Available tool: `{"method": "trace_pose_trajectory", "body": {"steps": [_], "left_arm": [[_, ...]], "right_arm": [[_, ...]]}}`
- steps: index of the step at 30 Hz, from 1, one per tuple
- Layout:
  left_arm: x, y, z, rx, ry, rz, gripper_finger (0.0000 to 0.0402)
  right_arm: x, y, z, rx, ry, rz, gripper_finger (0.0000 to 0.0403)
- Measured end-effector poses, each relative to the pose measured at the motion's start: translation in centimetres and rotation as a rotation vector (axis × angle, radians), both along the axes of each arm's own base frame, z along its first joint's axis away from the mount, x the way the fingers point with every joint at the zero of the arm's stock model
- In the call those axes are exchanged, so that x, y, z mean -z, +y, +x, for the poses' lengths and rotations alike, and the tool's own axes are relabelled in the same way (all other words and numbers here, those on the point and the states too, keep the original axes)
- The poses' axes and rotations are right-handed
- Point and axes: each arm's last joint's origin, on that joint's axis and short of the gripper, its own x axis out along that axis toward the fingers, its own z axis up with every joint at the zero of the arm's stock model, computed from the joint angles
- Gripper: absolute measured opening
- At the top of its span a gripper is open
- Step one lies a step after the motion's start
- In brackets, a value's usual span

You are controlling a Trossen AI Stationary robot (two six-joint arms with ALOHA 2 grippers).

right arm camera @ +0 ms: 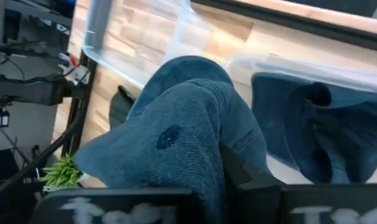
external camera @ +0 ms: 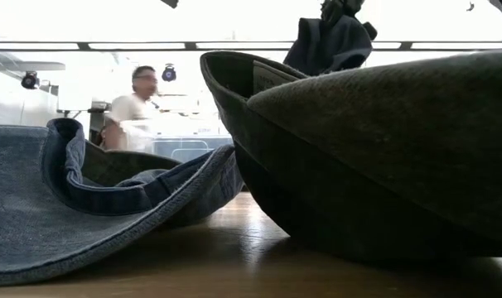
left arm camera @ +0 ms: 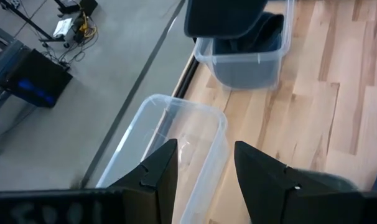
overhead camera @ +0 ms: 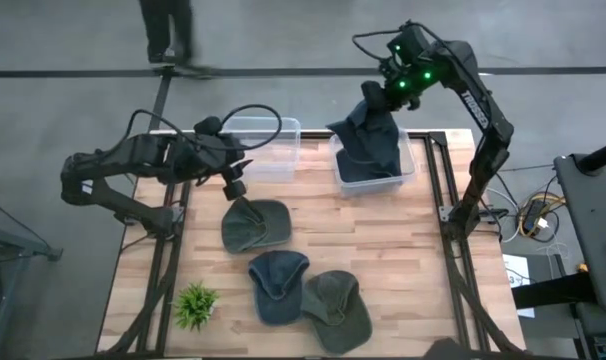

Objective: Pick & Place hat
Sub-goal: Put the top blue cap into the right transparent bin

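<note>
My right gripper (overhead camera: 385, 92) is shut on a dark blue hat (overhead camera: 369, 128), high over the right clear bin (overhead camera: 408, 165), which holds more dark blue cloth (right arm camera: 313, 130). The held hat also shows in the low view (external camera: 330, 41). My left gripper (overhead camera: 233, 186) is open, hanging near the empty left clear bin (overhead camera: 273, 135) and high above the far left rim of an olive hat (overhead camera: 255, 225). Its fingers (left arm camera: 157, 180) hold nothing. A blue hat (overhead camera: 278, 285) and a second olive hat (overhead camera: 338, 310) lie flat on the table. My right gripper pinches the dark blue hat by bunched cloth at its top (right arm camera: 195, 155), coming from above. The cloth covers most of the fingers (right arm camera: 251, 177), so layers cannot be told. The hat hangs slack below the gripper over the right bin; whether its lower end touches the contents cannot be told.
A small green plant (overhead camera: 195, 305) stands at the table's near left corner. Bare wood (overhead camera: 403, 230) lies right of the hats. A person (external camera: 135, 103) shows beyond the far edge. In the low view the two near hats (external camera: 383, 157) block most of the table.
</note>
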Motion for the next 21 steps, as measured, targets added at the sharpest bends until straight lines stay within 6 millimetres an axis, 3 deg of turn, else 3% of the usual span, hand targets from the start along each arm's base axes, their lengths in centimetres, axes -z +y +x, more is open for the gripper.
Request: {"method": "trace_pose_trajectory", "body": {"steps": [11, 21], "left_arm": [[2.4, 0.0, -0.4, 0.003, 0.081, 0.002, 0.0151], [2.3, 0.0, -1.3, 0.003, 0.055, 0.003, 0.0151]], "right_arm": [[2.5, -0.4, 0.9, -0.005, 0.041, 0.125, 0.0008], [2.7, 0.0, 1.1, -0.011, 0.03, 0.168, 0.0008]]}}
